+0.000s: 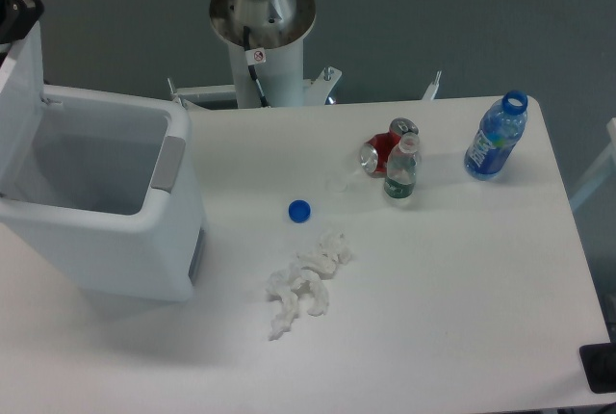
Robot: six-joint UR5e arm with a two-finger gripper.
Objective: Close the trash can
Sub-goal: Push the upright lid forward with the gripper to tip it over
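The trash can (101, 207) stands at the left side of the white table (443, 308), and it is open: its flat lid (21, 87) rises almost upright along the far left edge, and the grey latch (167, 163) sits on the right rim. It is the only bin here. Inside I see only pale walls and a shadowed bottom; I cannot make out anything lying in it.

On the table I count two bottles, one can, one loose cap and one heap of tissue. The blue bottle (497, 137) stands upright near the far right corner with a cap on its neck. The small clear bottle (401, 170) stands upright too, with a green label, and the red can (382, 152) lies on its side, touching it or just behind it. The blue cap (299, 210) lies alone between the bin and the bottles. The crumpled white tissue (305, 282) lies just in front of the cap.

The gripper (13, 8) shows only as a dark shape at the top left corner, right at the upper edge of the lid. Whether it touches the lid, and whether the jaws are open or closed, I cannot tell. The arm's base (262, 24) stands behind the table.
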